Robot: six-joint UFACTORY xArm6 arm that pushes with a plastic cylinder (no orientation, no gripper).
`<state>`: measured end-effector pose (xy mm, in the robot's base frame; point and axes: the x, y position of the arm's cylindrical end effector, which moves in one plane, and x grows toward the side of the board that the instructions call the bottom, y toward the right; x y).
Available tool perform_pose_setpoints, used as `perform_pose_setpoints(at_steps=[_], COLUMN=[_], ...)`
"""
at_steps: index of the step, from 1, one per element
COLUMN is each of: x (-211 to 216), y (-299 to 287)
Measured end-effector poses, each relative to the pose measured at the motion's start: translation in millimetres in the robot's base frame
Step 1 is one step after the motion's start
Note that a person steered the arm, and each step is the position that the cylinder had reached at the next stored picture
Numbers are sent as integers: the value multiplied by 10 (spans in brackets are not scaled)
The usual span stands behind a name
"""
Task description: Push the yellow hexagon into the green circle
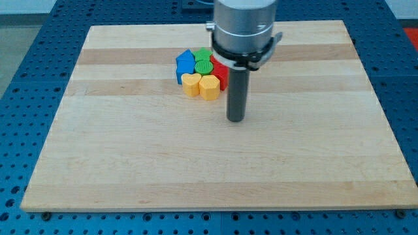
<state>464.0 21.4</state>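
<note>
Tabletop (pixel 130 163): wooden board, blocks bunched in one cluster near view's top centre. Landmark: green circle (pixel 204 64).

- Yellow hexagon (pixel 209 87): just below green circle, touching it.
- Yellow heart-like block (pixel 191 84): below-left of circle, against hexagon.
- Blue block (pixel 185 63): left of circle, touching; shape unclear.
- Red block (pixel 221 73): right of circle, partly hidden by rod.
- My tip (pixel 236 119): below-right of circle, below-right of hexagon, apart from it.
- No hand fitted; rod only.
</note>
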Motion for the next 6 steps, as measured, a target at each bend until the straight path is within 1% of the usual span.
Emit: perform_pose_setpoints(at_steps=[1,2,6], x=[-46,-235,-863], y=[-184,-246,-331])
